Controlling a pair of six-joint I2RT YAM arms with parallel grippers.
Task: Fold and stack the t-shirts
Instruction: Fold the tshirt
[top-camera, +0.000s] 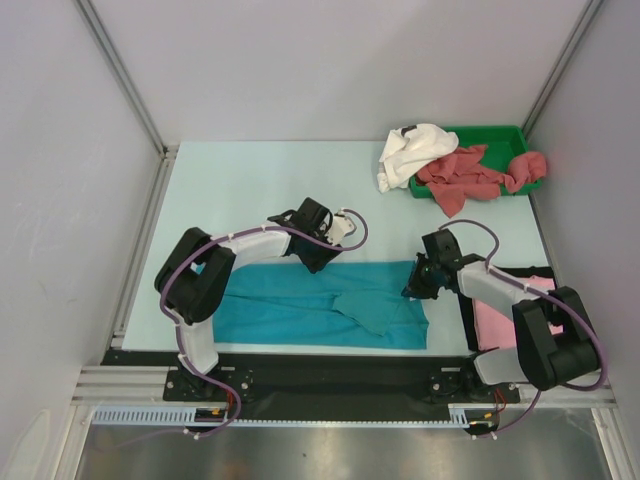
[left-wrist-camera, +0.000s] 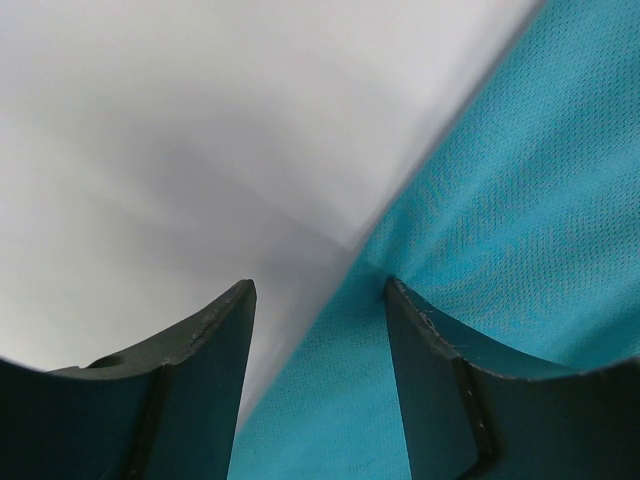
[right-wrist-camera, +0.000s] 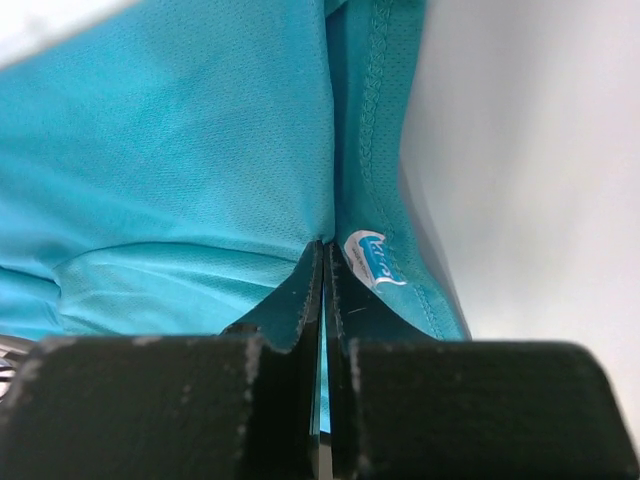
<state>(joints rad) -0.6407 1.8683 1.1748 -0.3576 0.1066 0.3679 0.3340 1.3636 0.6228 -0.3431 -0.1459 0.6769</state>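
Observation:
A teal-blue t-shirt (top-camera: 310, 300) lies spread along the table's near edge, part folded over near its right end. My left gripper (top-camera: 318, 258) is open at its far edge; in the left wrist view its gap (left-wrist-camera: 320, 300) straddles the cloth's edge (left-wrist-camera: 500, 230) without pinching it. My right gripper (top-camera: 412, 290) is shut on the shirt's right end; in the right wrist view the gripper (right-wrist-camera: 324, 248) pinches teal cloth (right-wrist-camera: 180, 150) beside a small white label (right-wrist-camera: 372, 258). A white shirt (top-camera: 412, 152) and a dusty-red shirt (top-camera: 470, 176) hang over the green tray (top-camera: 515, 135). A light pink shirt (top-camera: 498, 318) lies at the near right.
The green tray stands at the back right corner. Grey walls close the table at left, back and right. The pink shirt rests on a dark mat (top-camera: 470, 322) under my right arm. The pale table (top-camera: 250, 190) stretches between the teal shirt and the back wall.

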